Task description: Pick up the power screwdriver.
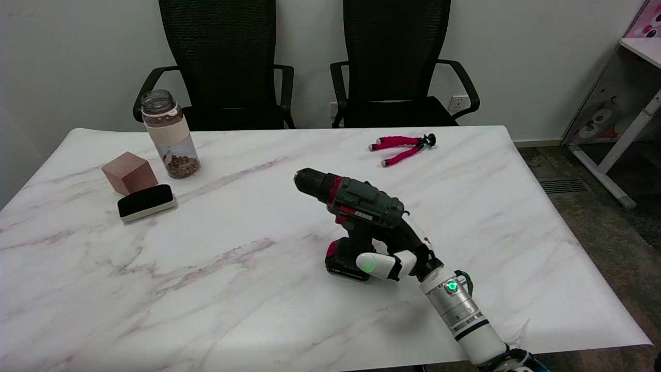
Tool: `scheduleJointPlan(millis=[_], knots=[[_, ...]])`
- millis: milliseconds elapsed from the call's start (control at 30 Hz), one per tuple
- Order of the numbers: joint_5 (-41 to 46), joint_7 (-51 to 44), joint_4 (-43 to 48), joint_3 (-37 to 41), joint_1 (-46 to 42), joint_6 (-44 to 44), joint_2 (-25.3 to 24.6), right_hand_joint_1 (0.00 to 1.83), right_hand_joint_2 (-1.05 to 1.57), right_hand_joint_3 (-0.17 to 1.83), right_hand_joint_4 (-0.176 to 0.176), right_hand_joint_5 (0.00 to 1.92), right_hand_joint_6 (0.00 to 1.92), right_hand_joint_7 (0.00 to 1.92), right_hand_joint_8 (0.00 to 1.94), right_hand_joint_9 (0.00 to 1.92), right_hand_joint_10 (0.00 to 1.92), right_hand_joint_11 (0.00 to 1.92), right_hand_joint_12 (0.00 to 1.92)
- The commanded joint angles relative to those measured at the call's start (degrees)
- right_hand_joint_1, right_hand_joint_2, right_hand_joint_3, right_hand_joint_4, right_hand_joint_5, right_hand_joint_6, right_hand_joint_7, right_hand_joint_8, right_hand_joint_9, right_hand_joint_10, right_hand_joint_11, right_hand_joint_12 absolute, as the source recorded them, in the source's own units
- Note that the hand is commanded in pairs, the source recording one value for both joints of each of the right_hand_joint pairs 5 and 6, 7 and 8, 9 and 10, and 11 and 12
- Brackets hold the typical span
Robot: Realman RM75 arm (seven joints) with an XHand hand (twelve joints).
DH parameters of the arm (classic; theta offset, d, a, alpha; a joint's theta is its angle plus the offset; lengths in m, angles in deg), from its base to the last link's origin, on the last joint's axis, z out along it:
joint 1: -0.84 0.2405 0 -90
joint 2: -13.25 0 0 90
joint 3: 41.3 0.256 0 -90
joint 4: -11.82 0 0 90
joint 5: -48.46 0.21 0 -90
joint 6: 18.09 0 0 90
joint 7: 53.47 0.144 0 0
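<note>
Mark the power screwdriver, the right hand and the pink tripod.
power screwdriver (361, 202), head view, on its grey motor housing.
right hand (400, 253), head view, on the hand's middle, at the handle.
pink tripod (400, 141), head view, on its upper leg.

Dark grey-and-red power screwdriver upright mid-table, chuck pointing left, seemingly tilted.

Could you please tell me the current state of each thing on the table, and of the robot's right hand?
power screwdriver: upright, battery base low by the table, chuck pointing upper left, handle not gripped.
right hand: open around the screwdriver's handle.
bottle: upright, partly filled with brown pieces.
wooden cube: resting flat.
eraser: lying flat, dark side up.
pink tripod: lying on its side.
</note>
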Motion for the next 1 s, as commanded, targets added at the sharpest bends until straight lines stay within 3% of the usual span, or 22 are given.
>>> scheduleJointPlan(millis=[33, 467, 667, 1000], knots=[[-0.15, -2.92, 3.21, -1.00, 3.48, -1.17, -5.20, 0.98, -0.02, 0.74, -0.024, 0.00, 0.00, 0.00, 0.00, 0.33, 0.33, 0.51, 0.51], [0.42, -2.92, 5.01, -3.15, 6.86, -2.18, -5.65, 0.98, 0.06, 0.71, -0.023, 0.00, 0.00, 0.00, 0.00, 0.35, 0.35, 0.54, 0.54], [1.96, -2.92, 5.10, -3.11, 6.86, -2.44, -5.65, 1.04, 0.29, 0.67, -0.028, 0.02, 0.02, 0.02, 0.02, 0.77, 0.77, 1.36, 1.36], [3.98, -2.92, 5.67, -3.10, 7.49, -3.02, -5.74, 1.08, 0.60, 0.80, -0.040, 0.12, 0.12, 0.12, 0.12, 1.31, 1.31, 1.74, 1.74]])
